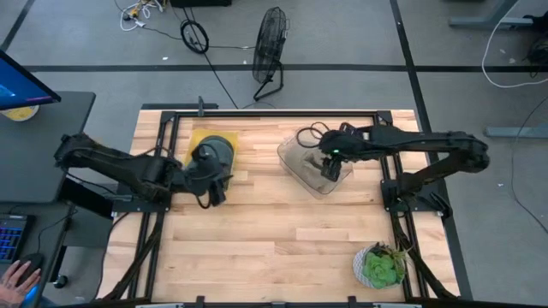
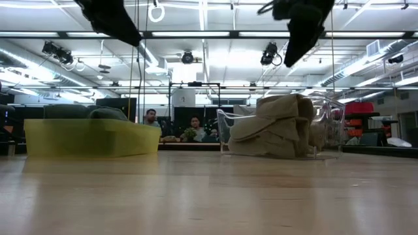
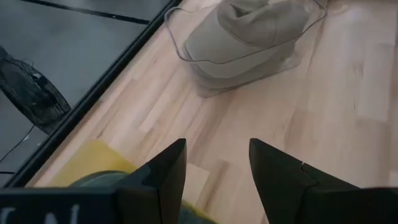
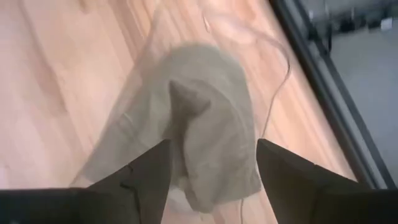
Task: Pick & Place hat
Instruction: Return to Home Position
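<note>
A beige hat (image 4: 205,130) lies crumpled inside a clear plastic container (image 1: 301,164) on the far right part of the table; the low view shows the hat (image 2: 274,127) piled against the container's walls. A dark green hat (image 2: 85,112) rests in a yellow bin (image 1: 199,141) on the far left. My right gripper (image 4: 211,168) hovers open above the beige hat, one finger on either side, well clear of it (image 2: 300,26). My left gripper (image 3: 217,168) is open and raised beside the yellow bin (image 3: 99,158), pointing toward the clear container (image 3: 186,53).
A potted succulent (image 1: 381,265) stands at the near right corner. A black frame (image 1: 171,115) runs around the table's edges. Bare wood lies across the middle and near side. People (image 2: 151,117) sit in the room beyond, and a hand (image 1: 17,278) shows at a desk to the left.
</note>
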